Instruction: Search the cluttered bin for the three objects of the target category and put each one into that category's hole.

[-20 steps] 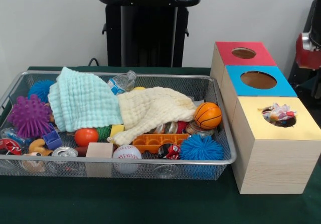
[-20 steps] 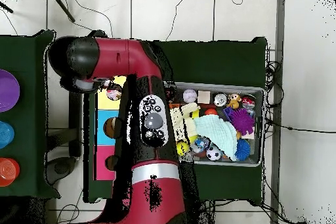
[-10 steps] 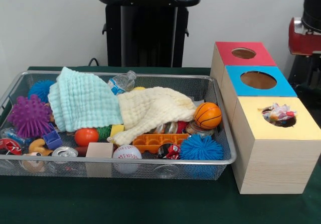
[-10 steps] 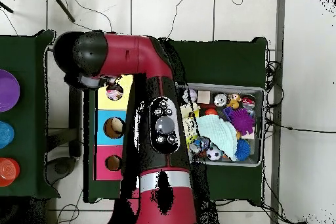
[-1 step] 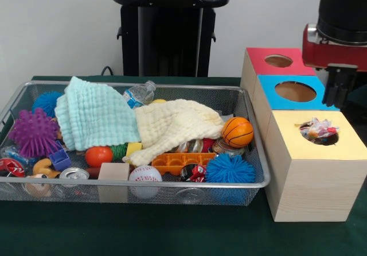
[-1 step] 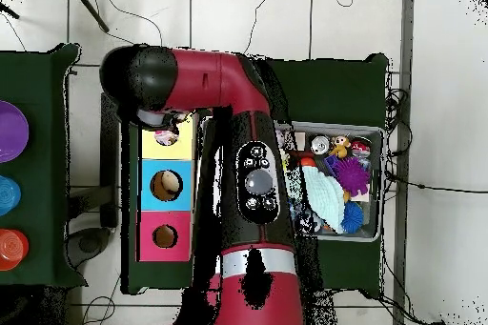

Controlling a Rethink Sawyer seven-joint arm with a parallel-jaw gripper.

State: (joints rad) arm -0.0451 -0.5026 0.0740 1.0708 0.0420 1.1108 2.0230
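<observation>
Over the row of boxes at the right of the front view, my arm (image 5: 343, 15) has swung further into the picture than a moment ago; overhead it now hides more of the wire bin (image 6: 379, 183). My gripper (image 5: 337, 86) hangs above the blue box (image 5: 295, 92), just behind the yellow box (image 5: 314, 164), and it is pressed together. A crumpled wrapper (image 5: 317, 130) sits in the yellow box's hole, near and just below my gripper. Inside the bin, two cloths (image 5: 172, 124) cover balls and cans. No writing is readable.
</observation>
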